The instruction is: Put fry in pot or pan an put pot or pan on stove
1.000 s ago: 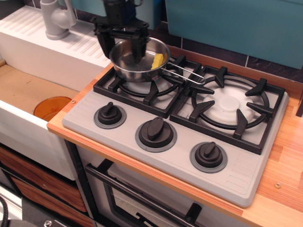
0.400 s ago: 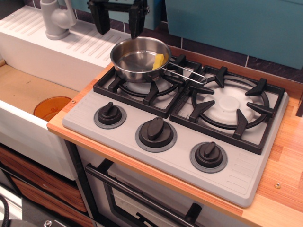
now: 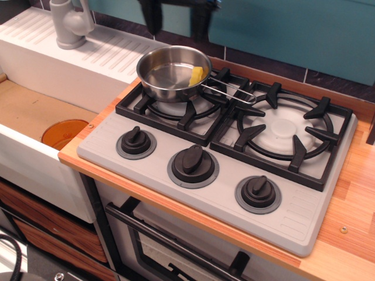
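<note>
The shiny steel saucepan stands on the left black burner of the grey stove, its wire handle pointing right. The yellow crinkle-cut fry lies inside the pan against its right wall. My gripper hangs high above the pan at the top edge of the view. Its two black fingers are spread apart and hold nothing. The upper part of the gripper is cut off by the frame.
A white sink with a grey tap is at the left. An orange disc lies in the wooden basin below. Three black knobs line the stove front. A teal wall stands behind, wooden counter at the right.
My gripper left the pan and rose straight up, then drifted right, fingers open. The pan and the fry stayed on the left burner.
</note>
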